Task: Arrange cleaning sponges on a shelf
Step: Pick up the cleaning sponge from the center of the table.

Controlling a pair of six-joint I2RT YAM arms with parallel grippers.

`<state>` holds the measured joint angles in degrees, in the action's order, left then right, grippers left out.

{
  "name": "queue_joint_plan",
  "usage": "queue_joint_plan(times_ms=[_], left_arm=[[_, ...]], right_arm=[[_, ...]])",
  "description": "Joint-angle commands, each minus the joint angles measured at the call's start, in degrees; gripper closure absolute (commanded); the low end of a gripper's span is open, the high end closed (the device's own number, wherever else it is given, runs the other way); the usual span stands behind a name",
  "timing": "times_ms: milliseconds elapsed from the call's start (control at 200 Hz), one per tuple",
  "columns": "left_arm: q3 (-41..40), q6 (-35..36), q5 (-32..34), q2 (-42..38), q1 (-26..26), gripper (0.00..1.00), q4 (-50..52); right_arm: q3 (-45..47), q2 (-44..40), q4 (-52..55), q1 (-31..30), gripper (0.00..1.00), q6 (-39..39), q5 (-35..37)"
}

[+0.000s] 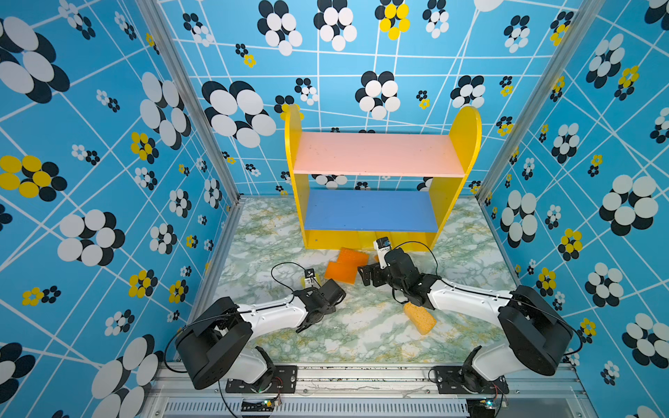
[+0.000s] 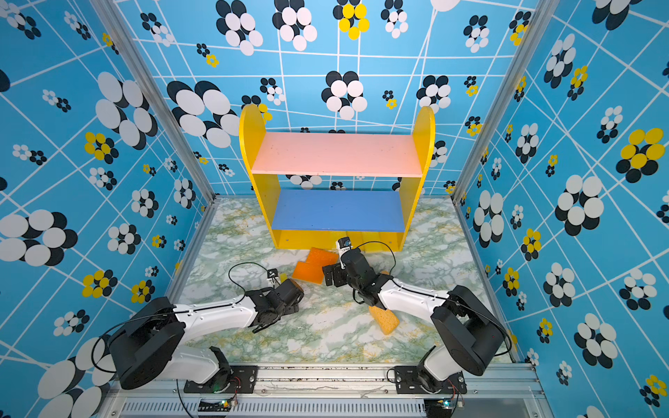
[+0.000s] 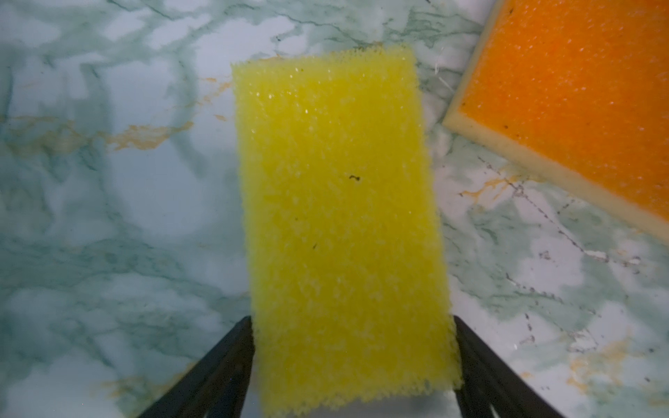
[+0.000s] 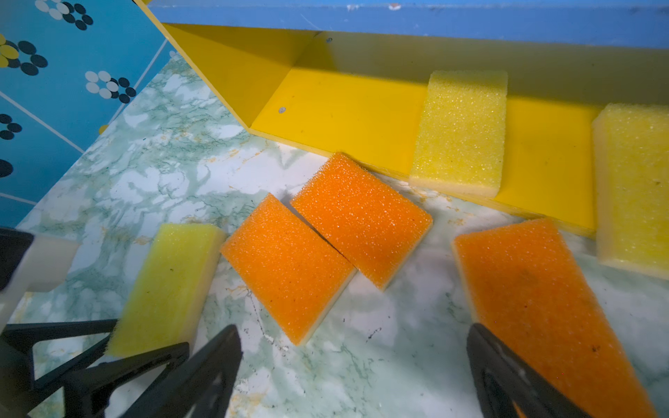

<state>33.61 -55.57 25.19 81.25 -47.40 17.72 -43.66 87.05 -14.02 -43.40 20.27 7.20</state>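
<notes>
Closest, the yellow sponge [image 3: 340,235] lies flat on the worktop [image 3: 108,217], my left gripper [image 3: 352,319] closing on its long edges. My right gripper [image 4: 353,328] gapes wide; only its wrist view shows two more yellow sponges [image 4: 459,134] [image 4: 633,188] on the shelf base [image 4: 344,119].

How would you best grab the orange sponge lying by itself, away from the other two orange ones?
I'd take the lone orange sponge across its narrow width, one finger on each long edge, coming straight down from above. It lies flat on the table, so only its thin sides offer a hold, and both long edges have bare table beside them.
</notes>
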Motion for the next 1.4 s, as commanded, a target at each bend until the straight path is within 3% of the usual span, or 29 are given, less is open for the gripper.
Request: queue_joint_plan(times_ms=[0, 285, 580, 1395], left_arm=[[-0.09, -1.11, 1.79, -0.57, -0.37, 0.22, 3.30], [-4.01, -4.31, 2.09, -6.07, -0.55, 0.27, 5.66], [-2.34, -2.08, 3.93, -5.94, -0.82, 0.35, 7.06], [6.09, 15.46, 9.15, -7.54, -3.99, 0.35, 6.08]], right_arm=[[0.60, -0.92, -1.30, 0.33, 0.01, 0.73, 0.52], [0.09, -0.31, -1.37, 0.35, 0.01, 0.73, 0.17], [0.06, -0.43, -1.27, 0.41, 0.01, 0.91, 0.22], [0.77, -1.15, -0.92, 0.34, 0.01, 1.52, 3.66]])
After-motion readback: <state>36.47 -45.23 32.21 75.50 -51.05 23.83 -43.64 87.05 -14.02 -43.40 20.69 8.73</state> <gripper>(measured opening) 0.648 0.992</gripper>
